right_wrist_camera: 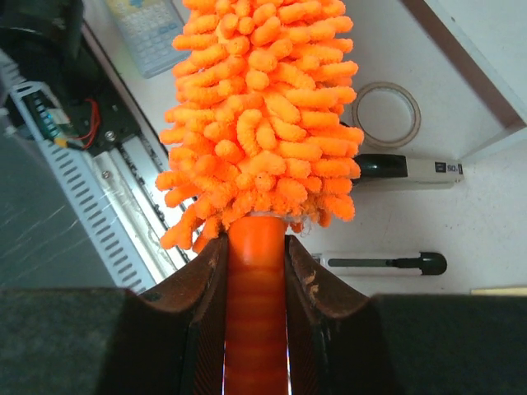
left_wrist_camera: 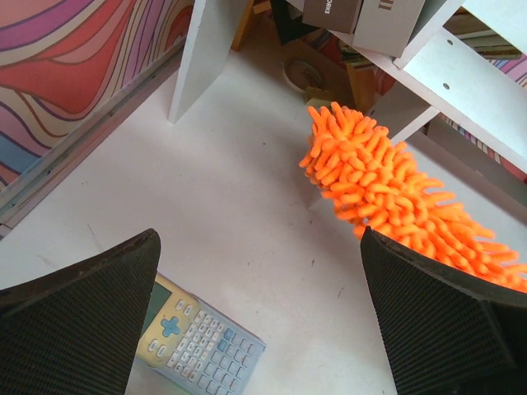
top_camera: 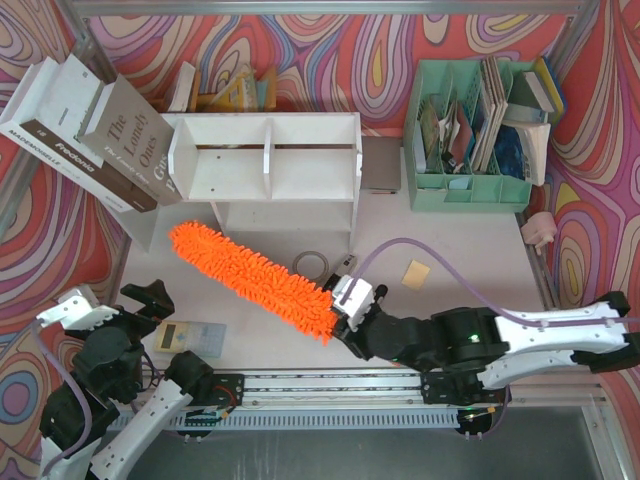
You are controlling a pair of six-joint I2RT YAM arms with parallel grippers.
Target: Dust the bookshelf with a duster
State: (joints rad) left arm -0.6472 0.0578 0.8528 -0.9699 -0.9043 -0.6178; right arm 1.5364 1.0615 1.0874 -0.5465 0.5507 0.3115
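The white bookshelf [top_camera: 270, 165] stands at the back middle of the table, its front open toward me. The fluffy orange duster [top_camera: 255, 270] is held slanted in the air in front of it, tip toward the left, handle end toward the right. My right gripper [top_camera: 345, 318] is shut on the duster's orange handle [right_wrist_camera: 256, 304], just behind the fluff [right_wrist_camera: 263, 115]. My left gripper [top_camera: 150, 300] hangs open at the near left, nothing between its fingers [left_wrist_camera: 82, 321]. The duster's tip [left_wrist_camera: 387, 185] shows in the left wrist view, below the shelf's edge [left_wrist_camera: 461, 82].
A calculator [top_camera: 188, 337] lies by the left gripper. Large books [top_camera: 95, 135] lean at the back left. A mint-green file organizer [top_camera: 470, 140] stands back right. A tape ring [top_camera: 312, 265], a sticky note [top_camera: 415, 274] and two black-and-silver tools [right_wrist_camera: 408, 169] lie near the right gripper.
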